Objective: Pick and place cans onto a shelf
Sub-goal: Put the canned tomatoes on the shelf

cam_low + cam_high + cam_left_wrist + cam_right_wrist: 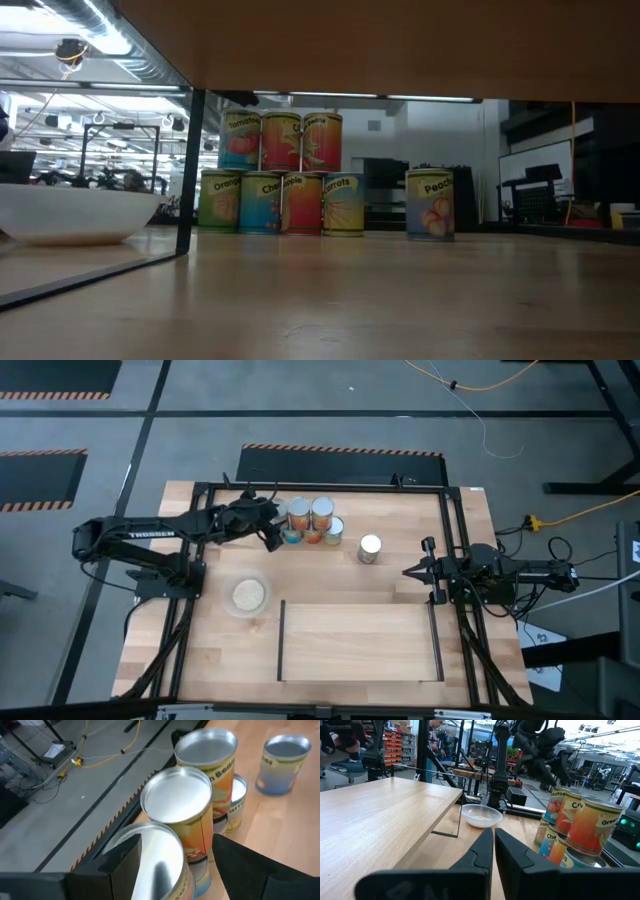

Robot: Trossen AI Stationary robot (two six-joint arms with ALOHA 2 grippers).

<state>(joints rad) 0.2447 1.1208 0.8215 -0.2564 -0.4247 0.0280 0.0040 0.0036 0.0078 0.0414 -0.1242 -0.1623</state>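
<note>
A stack of cans (312, 522) stands at the far middle of the table, three on top of a lower row (282, 175). One more can (370, 548) stands alone to their right. My left gripper (270, 525) is open just over the stack's left end. In the left wrist view its fingers stand on either side of the nearest top can (160, 865), apart from it. My right gripper (408, 572) is shut and empty, right of the lone can. The light-wood shelf (360, 642) lies at the near middle with nothing on it.
A clear dish (248, 595) with beige contents sits left of the shelf. A black metal frame (450, 520) runs around the table. Bare wood lies between the cans and the shelf's far edge.
</note>
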